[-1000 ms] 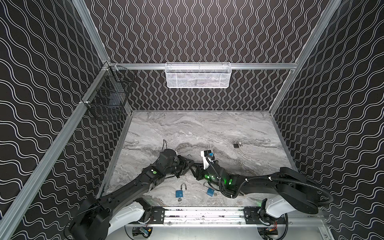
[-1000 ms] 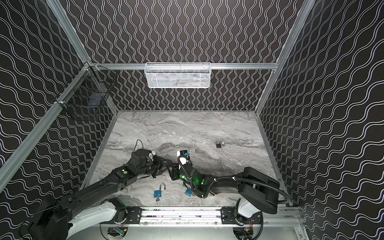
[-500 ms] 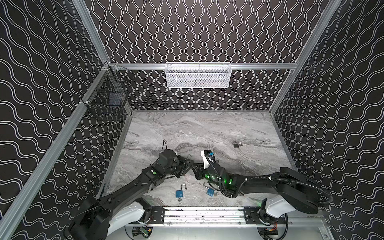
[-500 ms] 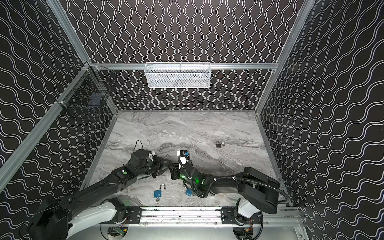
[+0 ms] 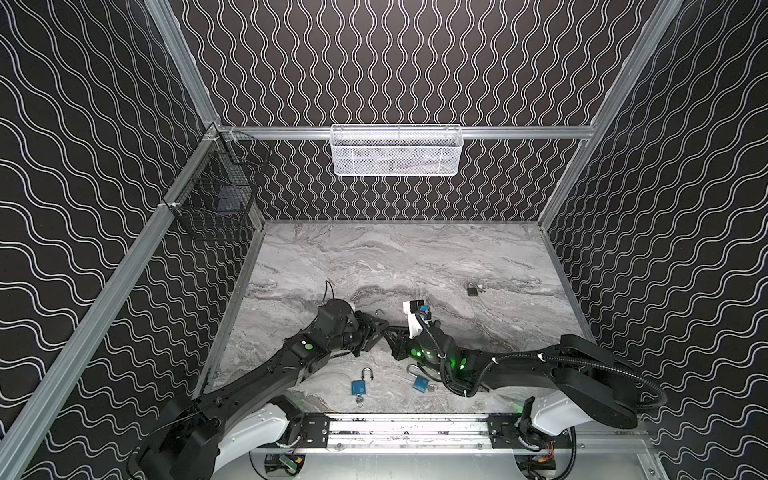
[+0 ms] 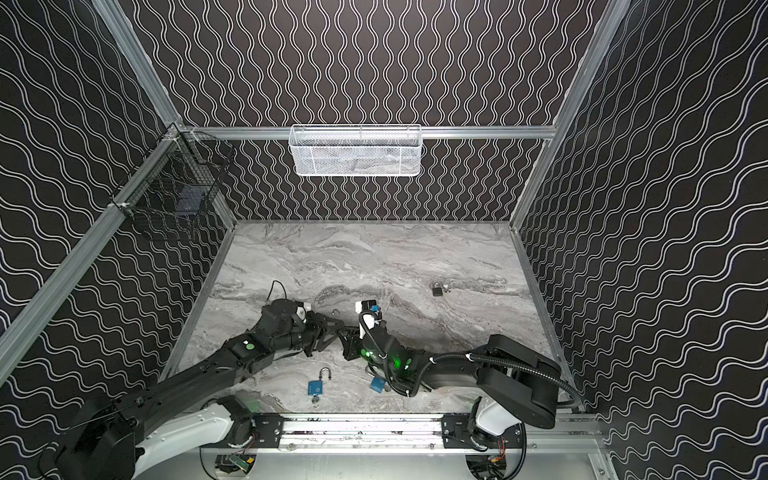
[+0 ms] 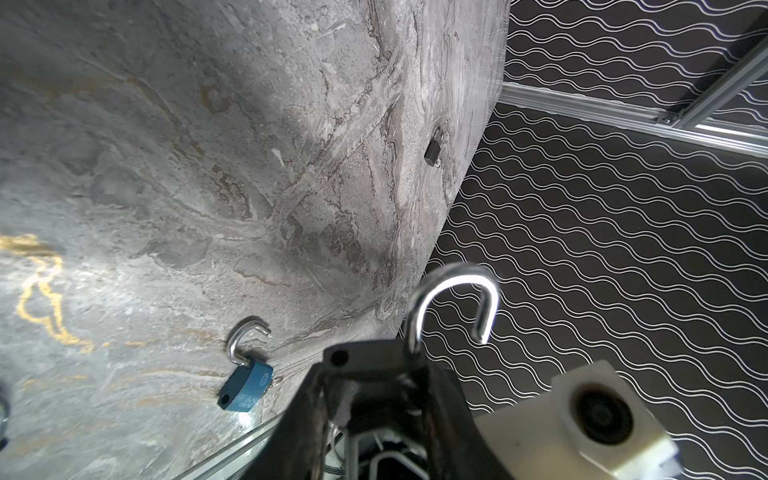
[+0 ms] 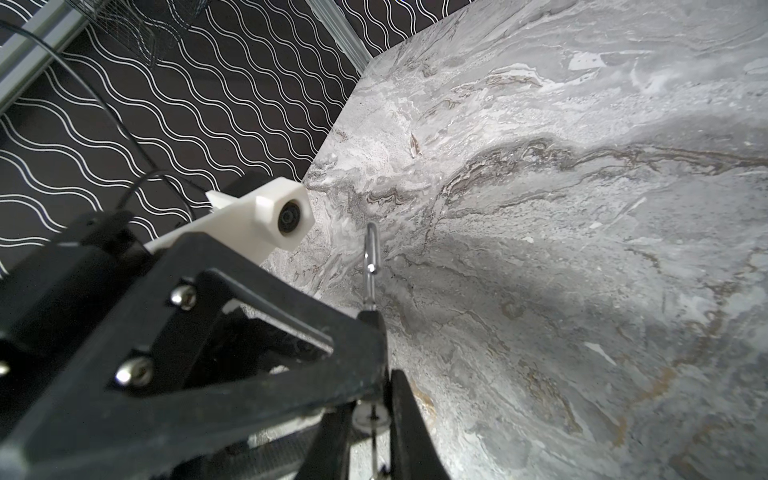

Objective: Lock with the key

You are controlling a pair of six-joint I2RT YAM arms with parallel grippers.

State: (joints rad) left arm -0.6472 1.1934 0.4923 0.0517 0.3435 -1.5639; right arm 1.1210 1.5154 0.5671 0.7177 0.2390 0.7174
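My two grippers meet tip to tip above the marble table [image 5: 415, 257]. A padlock hangs between them. Its silver shackle [image 7: 453, 291] stands open above my left gripper [image 7: 374, 365], and its dark body sits between that gripper's fingers. In both top views the shackle [image 5: 379, 312] [image 6: 335, 311] pokes up where my left gripper [image 5: 383, 330] touches my right gripper [image 5: 392, 333]. In the right wrist view my right gripper [image 8: 372, 405] is shut on a key's round silver head [image 8: 371, 417]. The shackle [image 8: 371, 257] shows edge-on beyond it. The keyhole is hidden.
Two blue padlocks [image 5: 359, 386] [image 5: 420, 383] with open shackles lie near the front edge, below the grippers. A small black padlock [image 5: 472, 290] lies further back on the right. A white mesh basket [image 5: 397, 151] hangs on the back wall and a black wire basket [image 5: 216, 199] on the left wall.
Both arms have stayed almost in place, still tip to tip round the padlock. Any change in the jaws is too small to see in the top views.
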